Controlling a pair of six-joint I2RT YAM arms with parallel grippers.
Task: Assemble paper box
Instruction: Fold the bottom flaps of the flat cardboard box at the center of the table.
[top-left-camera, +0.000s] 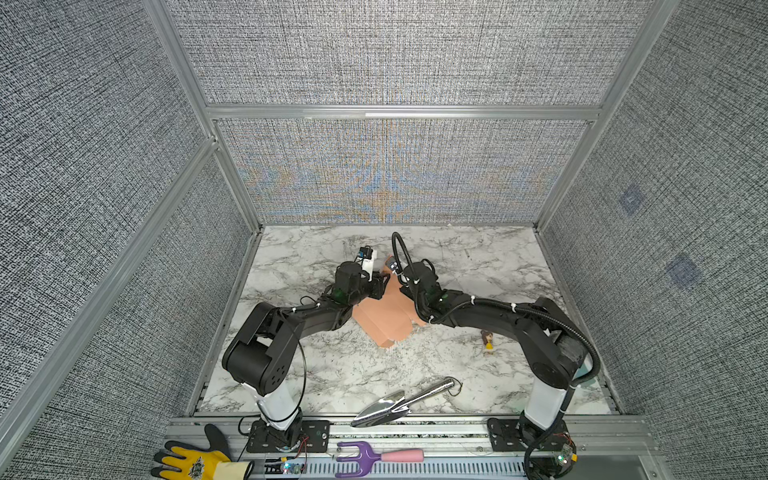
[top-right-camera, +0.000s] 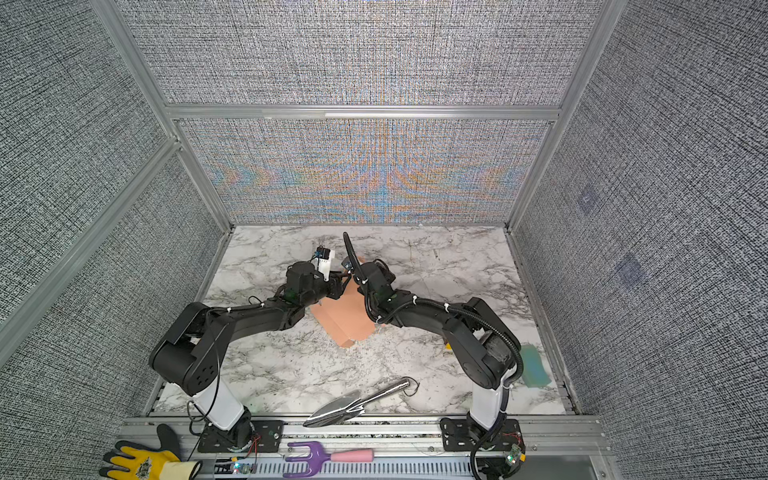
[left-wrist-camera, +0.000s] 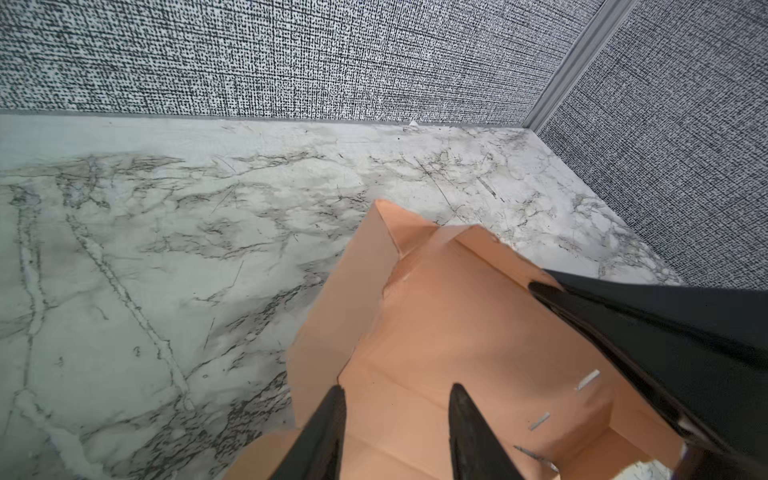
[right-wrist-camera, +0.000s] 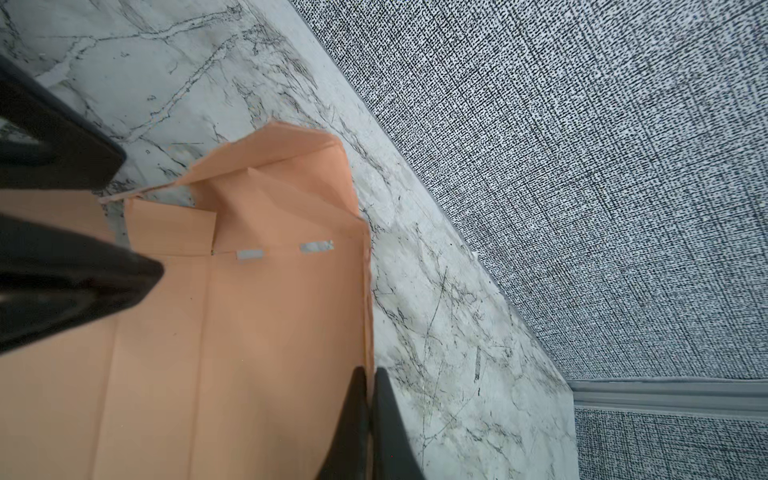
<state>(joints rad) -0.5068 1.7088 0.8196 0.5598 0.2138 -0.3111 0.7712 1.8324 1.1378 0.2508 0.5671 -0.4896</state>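
The paper box (right-wrist-camera: 270, 332) lies between your 2 pincers: right pincer (right-wrist-camera: 370, 372) clenched on its side wall, left pincer (left-wrist-camera: 398, 388) released above its floor. Hold the right grip firm while folding.

Both top views look steeply down from high above the near edge of the white grey-veined marble tabletop (top-left-camera: 332, 374), far enough to take in the whole table. Each wrist camera sits very close and low, facing the grey woven-fabric walls (left-wrist-camera: 291, 54). Both wrist views share, it seems, the far end of the salmon-pink creased cardboard box (left-wrist-camera: 457, 324).
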